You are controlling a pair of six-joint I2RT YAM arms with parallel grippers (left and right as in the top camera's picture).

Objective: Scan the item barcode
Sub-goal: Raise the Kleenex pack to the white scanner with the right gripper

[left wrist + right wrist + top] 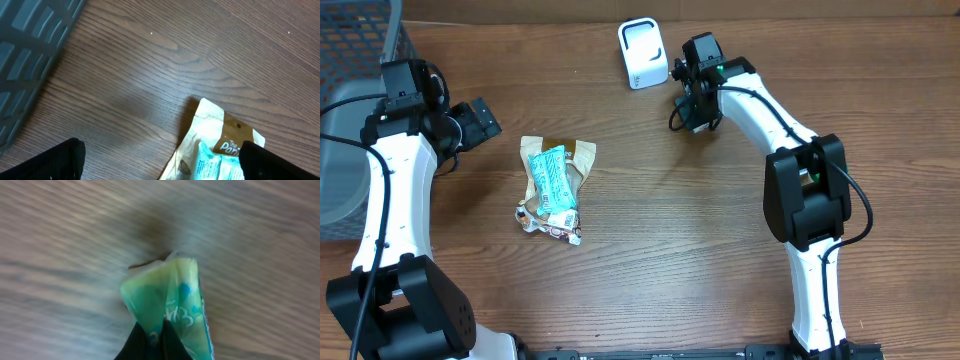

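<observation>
Fingers (pixel 134 347) of the right gripper (pixel 154 339) are pinched shut on one end of a green packet (pixel 167 305), held just beside the white scanner (pixel 642 53). So small a hold could let it slip or twist, leaving the barcode, which I cannot find, turned away. The left gripper (pixel 480 122) stands spread wide near the other packets (pixel 552 185), holding nothing.

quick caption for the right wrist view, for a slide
Right gripper shut on a crinkled green plastic packet, seen against the blurred brown wooden table.
</observation>
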